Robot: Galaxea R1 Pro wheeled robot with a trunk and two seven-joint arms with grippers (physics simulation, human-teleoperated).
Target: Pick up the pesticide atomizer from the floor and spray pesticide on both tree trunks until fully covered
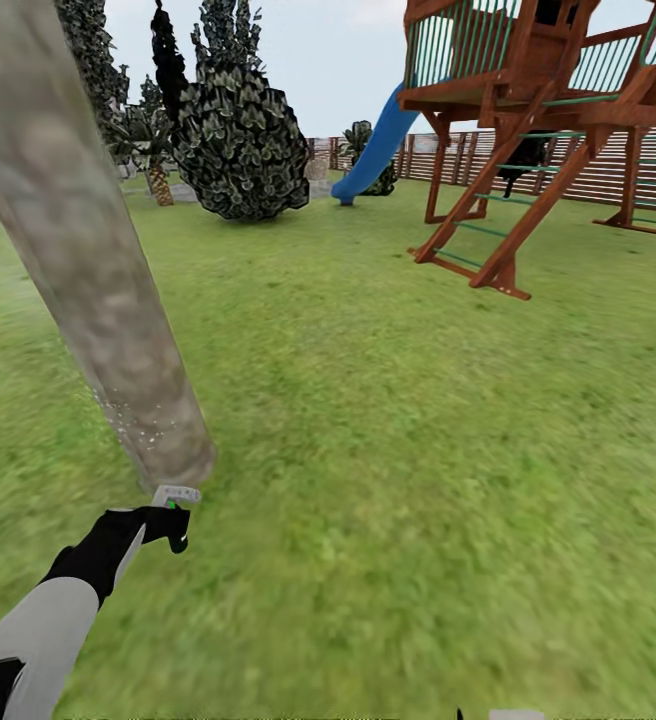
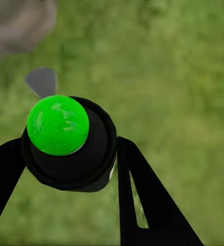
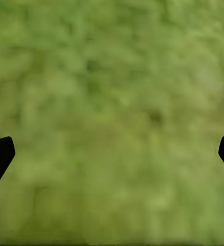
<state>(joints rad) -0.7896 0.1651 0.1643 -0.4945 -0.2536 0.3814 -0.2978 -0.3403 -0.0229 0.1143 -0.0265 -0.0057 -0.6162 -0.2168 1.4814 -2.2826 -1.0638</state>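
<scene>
Atomizer (image 1: 175,497) held at the foot of a leaning tree trunk (image 1: 88,260).

The atomizer's black, green-capped body (image 2: 65,138) is clasped between the left gripper's (image 1: 158,525) fingers; pale pesticide specks (image 1: 133,420) are seen low on the bark. The right gripper's (image 3: 112,154) fingers are spread wide over open lawn (image 1: 418,480), which is left clear up to the wooden play tower (image 1: 548,120).

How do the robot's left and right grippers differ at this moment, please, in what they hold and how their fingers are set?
The left gripper is shut on the atomizer, its green cap between the fingers; the right gripper holds nothing. The left gripper's fingers sit close around the bottle, while the right gripper's stand wide apart. The left gripper is beside the tree trunk, where whitish specks show; the right gripper faces plain lawn. Both have black fingers and are over grass.
</scene>
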